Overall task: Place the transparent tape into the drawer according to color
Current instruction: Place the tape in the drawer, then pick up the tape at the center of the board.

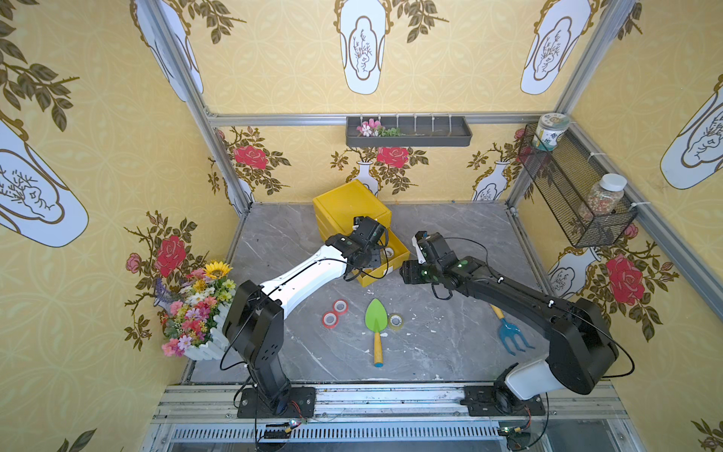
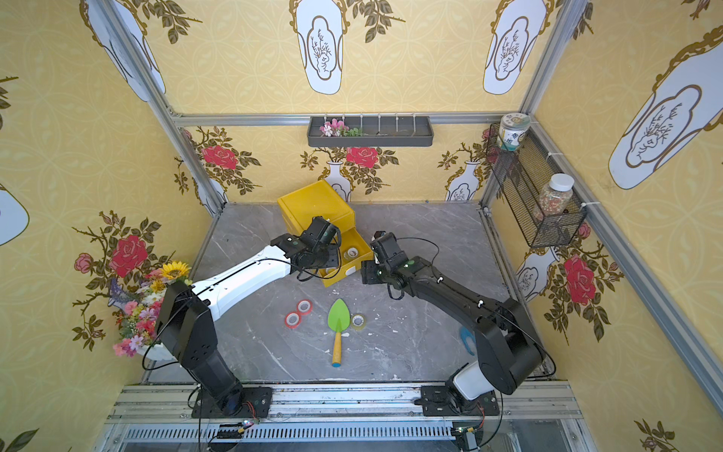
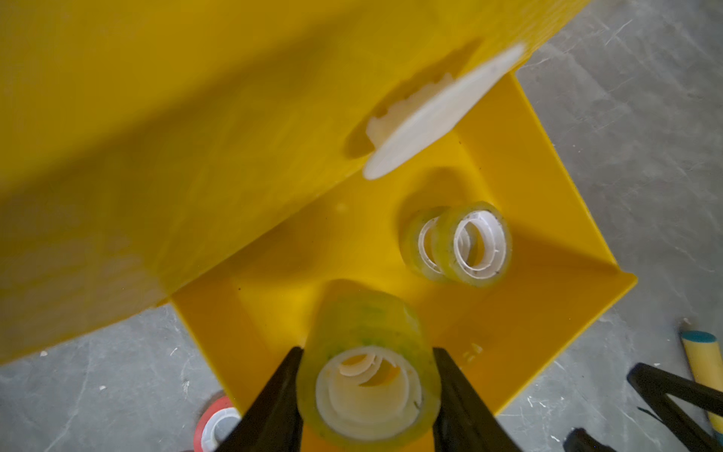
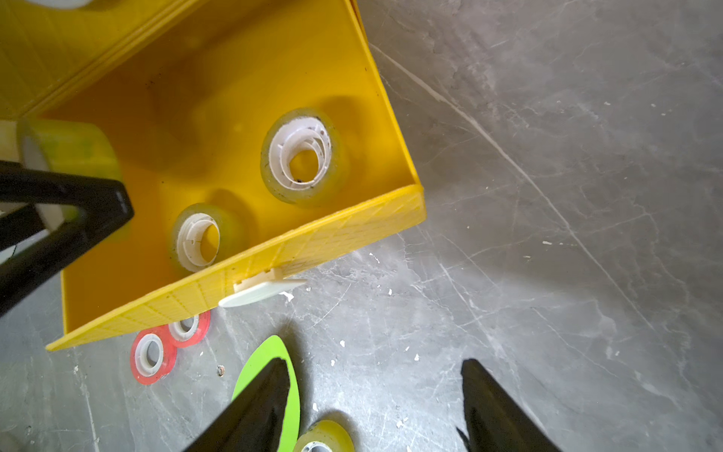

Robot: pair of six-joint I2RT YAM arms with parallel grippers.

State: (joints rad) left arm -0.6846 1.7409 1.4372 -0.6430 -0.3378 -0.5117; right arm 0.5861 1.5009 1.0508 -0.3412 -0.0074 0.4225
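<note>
Jaws of the left gripper (image 3: pixel 367 350) squeezed a yellowish tape roll (image 3: pixel 364 321) above the open drawer (image 3: pixel 528 195), so dropping it in seemed next; the right gripper (image 4: pixel 375 362) had its jaws apart, empty.

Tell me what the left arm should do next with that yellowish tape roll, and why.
Probably open the left gripper and drop the yellowish roll: it hangs over the open yellow drawer, where three matching rolls already lie.
</note>
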